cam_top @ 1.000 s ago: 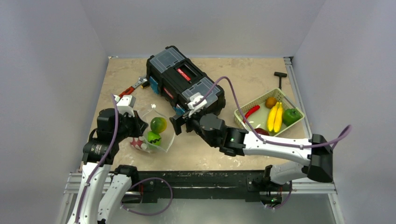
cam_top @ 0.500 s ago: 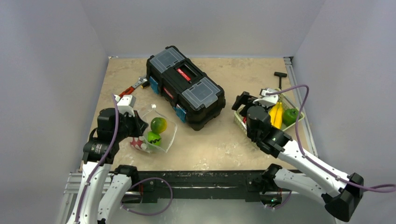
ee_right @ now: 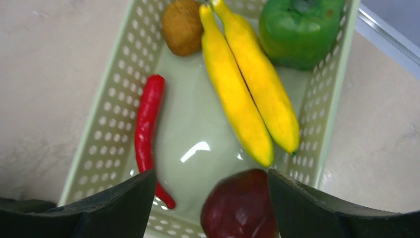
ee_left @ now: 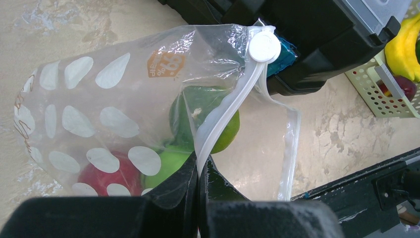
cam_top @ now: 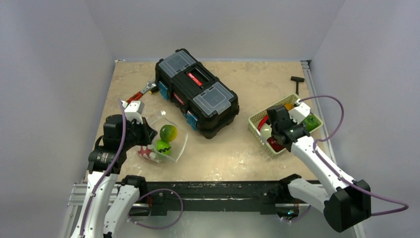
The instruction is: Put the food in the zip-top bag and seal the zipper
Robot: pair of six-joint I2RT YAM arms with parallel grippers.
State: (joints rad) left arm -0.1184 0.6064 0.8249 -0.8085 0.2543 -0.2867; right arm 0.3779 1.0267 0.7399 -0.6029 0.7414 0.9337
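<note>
**Bag pinched at its zipper, right pincer over the basket**

The zip-top bag (ee_left: 99,94) lies on the bench (cam_top: 233,153) just left of the black toolbox (cam_top: 195,91). Its mouth gapes, with two green fruits (ee_left: 208,119) and a red fruit (ee_left: 106,176) inside. The left pincer (ee_left: 199,166) is clamped on the zipper (ee_left: 223,116). Well apart, the right pincer (ee_right: 210,173) hangs over the pale green basket (ee_right: 111,134), its jaws wide either side of a dark red fruit (ee_right: 240,206) beside the bananas (ee_right: 247,99).

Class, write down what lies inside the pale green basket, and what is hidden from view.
Inside the basket: a red chilli, a brown round fruit, two yellow bananas, a green pepper and a dark red fruit. Fingers of the right gripper cover its near corners.
</note>
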